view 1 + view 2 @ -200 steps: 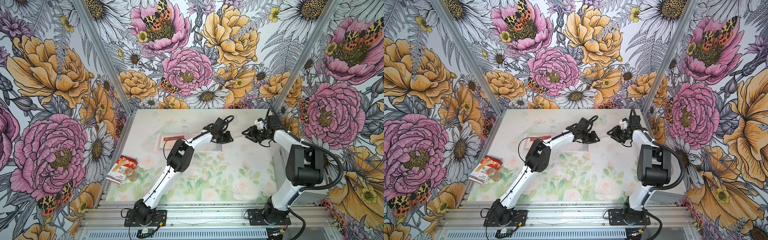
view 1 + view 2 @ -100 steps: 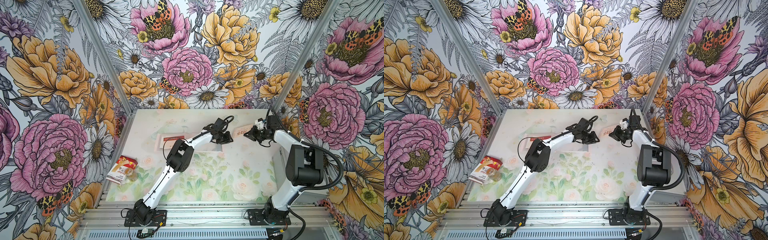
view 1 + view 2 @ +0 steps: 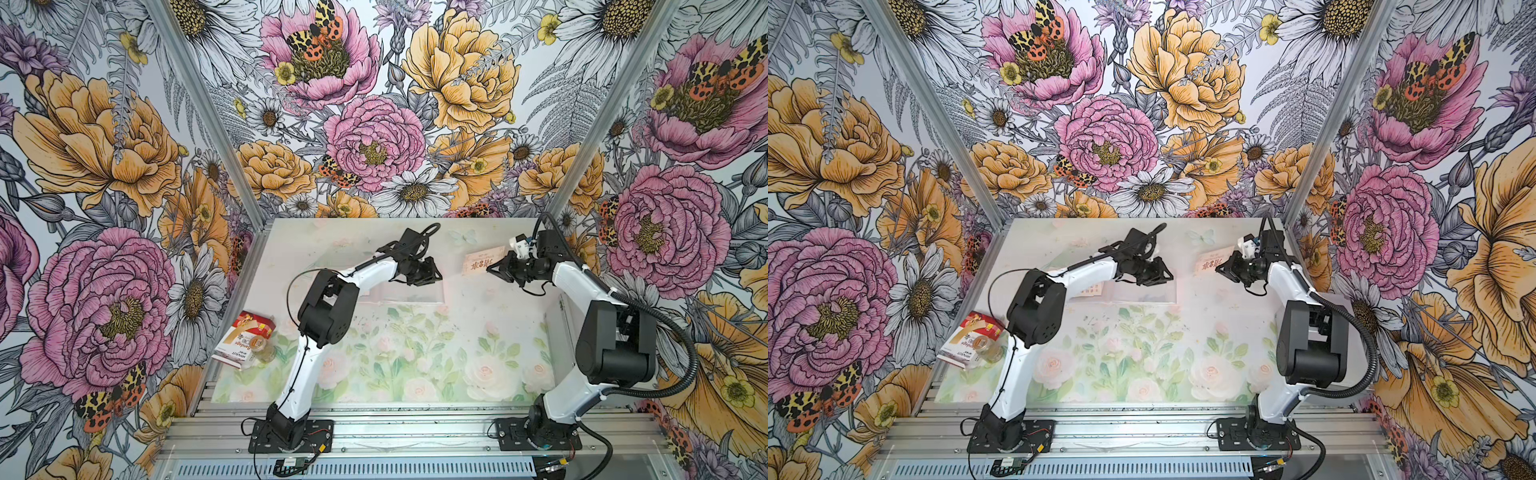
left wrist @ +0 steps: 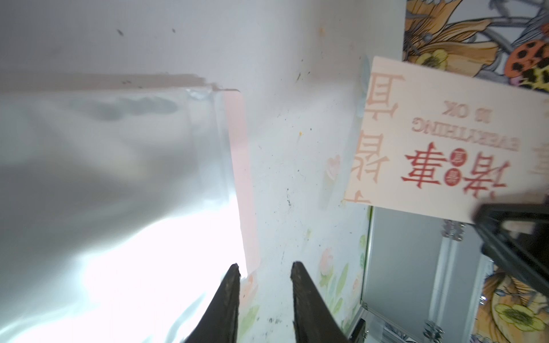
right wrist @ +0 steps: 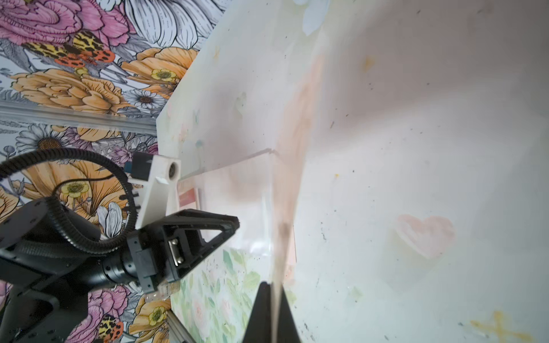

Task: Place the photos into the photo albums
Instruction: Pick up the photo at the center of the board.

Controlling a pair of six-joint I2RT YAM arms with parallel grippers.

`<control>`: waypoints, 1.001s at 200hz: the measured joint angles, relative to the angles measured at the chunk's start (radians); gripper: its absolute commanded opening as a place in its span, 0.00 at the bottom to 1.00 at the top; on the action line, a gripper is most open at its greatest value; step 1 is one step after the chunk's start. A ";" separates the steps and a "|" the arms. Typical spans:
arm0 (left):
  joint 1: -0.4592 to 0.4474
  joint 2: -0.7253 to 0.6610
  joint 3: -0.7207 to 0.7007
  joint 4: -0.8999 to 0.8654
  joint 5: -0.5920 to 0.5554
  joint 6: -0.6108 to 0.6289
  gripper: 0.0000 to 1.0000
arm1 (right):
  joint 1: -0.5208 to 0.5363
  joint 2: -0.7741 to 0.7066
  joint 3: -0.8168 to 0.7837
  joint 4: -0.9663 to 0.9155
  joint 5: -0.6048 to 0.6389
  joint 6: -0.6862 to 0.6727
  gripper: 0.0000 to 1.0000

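— The card (image 4: pixel 439 139)?
— Cream paper, matt, with red print.
— And the album (image 4: pixel 242 178)?
— A pale pink paper cover, matt. Its sleeve (image 4: pixel 118 184) is clear plastic, glossy and wrinkled, throwing a white glare.
— The case (image 4: pixel 416 267) on the right?
— Silver metal, a dull flat panel with shinier ribbed edging and rivets.
— The table (image 3: pixel 415 365)?
— A smooth, matt printed sheet, flecked with dark specks.
— The box (image 3: pixel 245 338) on the left?
— Glossy printed cardboard. The near rail (image 3: pixel 415 430) is bare, grooved aluminium.
— The arms (image 3: pixel 299 365)?
— Smooth white plastic shells, matt black joints.
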 measured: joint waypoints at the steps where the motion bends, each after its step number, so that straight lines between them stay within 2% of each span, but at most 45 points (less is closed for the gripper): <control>1: 0.005 -0.009 -0.014 0.013 0.005 -0.003 0.32 | 0.000 -0.001 0.000 -0.001 -0.001 0.000 0.00; 27: 0.101 -0.158 -0.260 0.264 0.102 -0.108 0.33 | 0.012 -0.035 -0.021 -0.011 -0.045 -0.007 0.00; 42: 0.152 -0.203 -0.354 0.358 0.140 -0.144 0.33 | 0.026 -0.051 -0.026 -0.018 -0.067 -0.008 0.00; 96: 0.242 -0.325 -0.578 0.491 0.253 -0.183 0.33 | 0.111 -0.065 -0.026 -0.026 -0.138 -0.015 0.00; 131: 0.274 -0.416 -0.675 0.573 0.336 -0.219 0.33 | 0.172 -0.065 -0.026 -0.027 -0.178 -0.034 0.00; 170: 0.279 -0.443 -0.712 0.658 0.397 -0.259 0.33 | 0.219 -0.065 -0.023 -0.030 -0.214 -0.055 0.00; 200: 0.279 -0.439 -0.745 0.807 0.432 -0.366 0.33 | 0.238 -0.065 -0.009 -0.029 -0.237 -0.064 0.00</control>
